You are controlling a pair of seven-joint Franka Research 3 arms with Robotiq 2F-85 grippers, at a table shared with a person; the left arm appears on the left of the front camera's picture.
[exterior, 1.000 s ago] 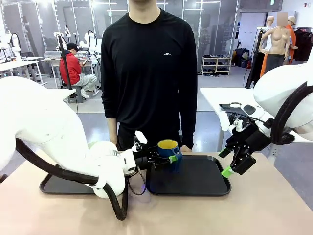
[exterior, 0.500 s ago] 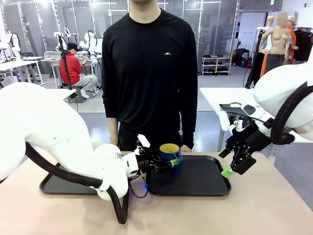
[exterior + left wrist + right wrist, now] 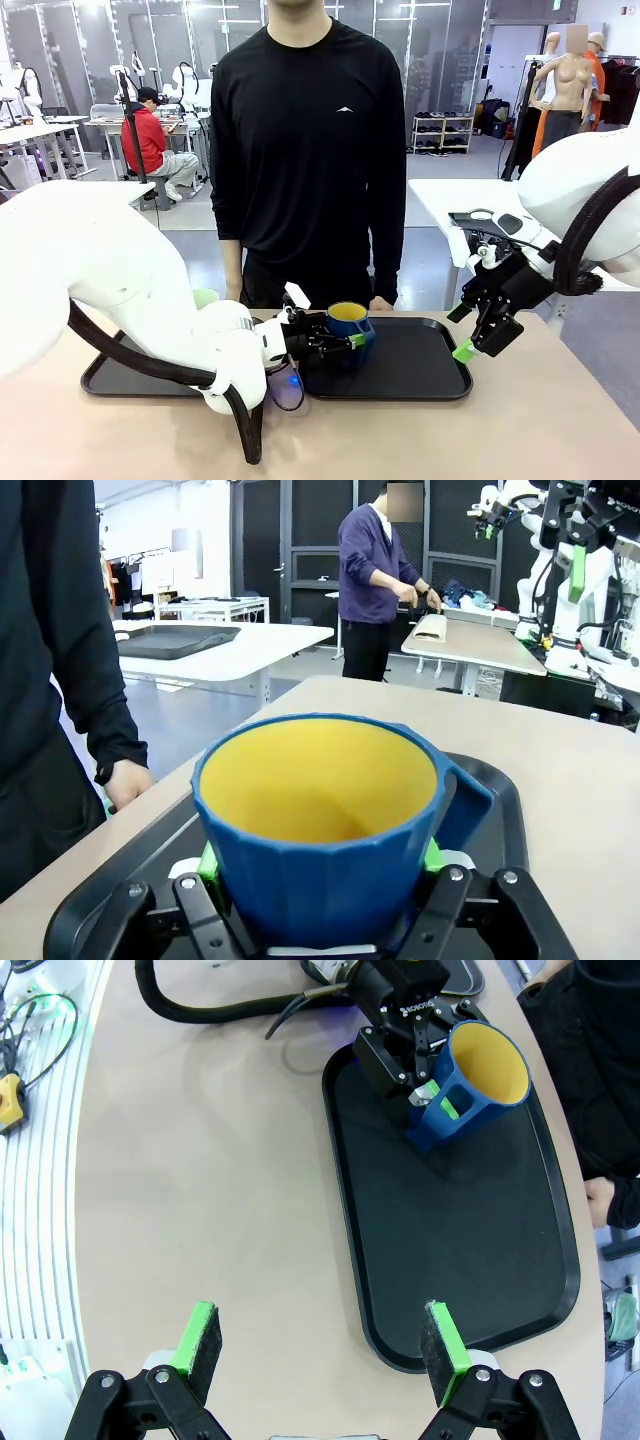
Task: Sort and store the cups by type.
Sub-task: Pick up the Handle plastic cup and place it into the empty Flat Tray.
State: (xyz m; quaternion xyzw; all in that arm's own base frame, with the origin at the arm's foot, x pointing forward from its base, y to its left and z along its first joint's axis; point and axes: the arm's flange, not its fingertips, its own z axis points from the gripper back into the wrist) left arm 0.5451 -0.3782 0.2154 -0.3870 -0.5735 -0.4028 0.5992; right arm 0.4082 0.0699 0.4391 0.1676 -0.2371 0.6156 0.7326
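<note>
The dark blue mug (image 3: 347, 320) with a yellow inside sits low over the left part of the right black tray (image 3: 425, 368). My left gripper (image 3: 350, 339) is shut on it from the side. In the left wrist view the green pads (image 3: 208, 861) press both sides of the mug (image 3: 320, 820), handle to the right. From the right wrist view the mug (image 3: 480, 1075) leans, its base at or just above the tray (image 3: 460, 1250). The pale mint-green cup (image 3: 205, 297) peeks out behind my left arm. My right gripper (image 3: 468, 334) (image 3: 322, 1352) hangs open over the tray's right end.
A second black tray (image 3: 115, 381) lies at the left, partly behind my left arm. A person in black stands at the far edge, one hand (image 3: 380, 302) by the right tray's rim. Bare table lies in front of both trays.
My left gripper has carried the blue mug a little lower toward the right tray. The right arm has not moved.
</note>
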